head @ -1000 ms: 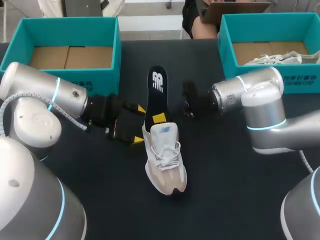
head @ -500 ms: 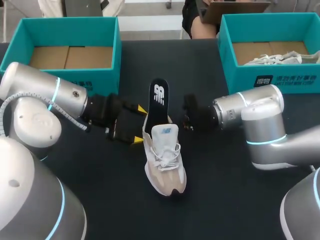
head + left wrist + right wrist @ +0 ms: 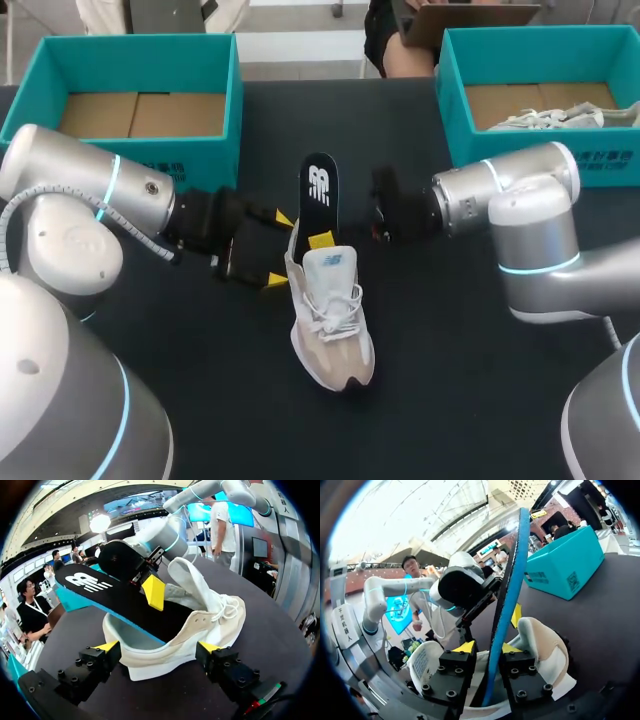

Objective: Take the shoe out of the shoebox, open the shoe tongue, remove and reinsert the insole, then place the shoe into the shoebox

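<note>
The shoe (image 3: 330,320) lies at frame centre on the desk (image 3: 480,380), toe toward the lower edge. Right gripper (image 3: 487,647): jaws part open around the insole (image 3: 319,185). Its front end sits inside the shoe and its heel end points to upper centre (removal or reinsertion; cannot tell which). Left gripper (image 3: 157,647): jaws open, tips just beside the shoe's side wall, probably bracing it against sliding.

The shoe (image 3: 330,315) lies mid-frame on the table (image 3: 450,420), toe toward the lower edge. The insole (image 3: 318,195) slants up out of its heel toward the top of the frame, loose between the part-open fingers of the right gripper (image 3: 326,233), which comes in from the right. The left gripper (image 3: 279,250) sits just left of the heel. One shoebox (image 3: 235,95) stands at upper left. The other shoebox (image 3: 448,85), at upper right, has a second shoe (image 3: 560,118) in it.
</note>
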Robot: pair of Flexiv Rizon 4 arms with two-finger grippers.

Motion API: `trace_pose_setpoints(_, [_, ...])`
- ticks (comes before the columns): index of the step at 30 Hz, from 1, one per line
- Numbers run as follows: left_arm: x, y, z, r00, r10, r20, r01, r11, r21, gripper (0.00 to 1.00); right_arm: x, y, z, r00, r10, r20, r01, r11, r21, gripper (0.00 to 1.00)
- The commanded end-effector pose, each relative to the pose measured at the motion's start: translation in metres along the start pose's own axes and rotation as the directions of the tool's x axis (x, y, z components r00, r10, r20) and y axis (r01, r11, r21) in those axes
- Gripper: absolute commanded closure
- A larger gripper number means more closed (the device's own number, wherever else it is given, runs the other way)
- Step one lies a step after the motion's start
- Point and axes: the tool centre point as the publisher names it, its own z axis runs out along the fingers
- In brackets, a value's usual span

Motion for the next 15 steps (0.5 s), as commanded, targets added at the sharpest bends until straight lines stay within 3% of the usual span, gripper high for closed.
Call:
trace_pose_setpoints(1, [-0.001, 0.000, 0.001, 1.000, 0.000, -0.002, 0.000, 1.000, -0.003, 0.00, -0.008, 0.007, 0.002, 1.000, -0.004, -0.014, 0.004, 1.000, 0.020, 0.73])
trace_pose_setpoints(5, [-0.001, 0.000, 0.001, 1.000, 0.000, -0.002, 0.000, 1.000, -0.003, 0.00, -0.013, 0.006, 0.006, 0.999, 0.029, -0.044, -0.027, 0.998, 0.049, 0.77])
trace_pose_setpoints(6, [-0.001, 0.000, 0.001, 1.000, 0.000, -0.002, 0.000, 1.000, -0.003, 0.00, -0.013, 0.004, 0.008, 0.998, 0.048, -0.052, -0.045, 0.997, 0.061, 0.81])
trace_pose_setpoints(8, [-0.001, 0.000, 0.001, 1.000, 0.000, -0.002, 0.000, 1.000, -0.003, 0.00, -0.013, -0.002, 0.010, 0.996, 0.066, -0.059, -0.062, 0.996, 0.066, 1.00])
trace_pose_setpoints(15, [-0.001, 0.000, 0.001, 1.000, 0.000, -0.002, 0.000, 1.000, -0.003, 0.00, 0.002, -0.030, 0.018, 0.985, 0.158, -0.072, -0.153, 0.986, 0.073, 1.00])
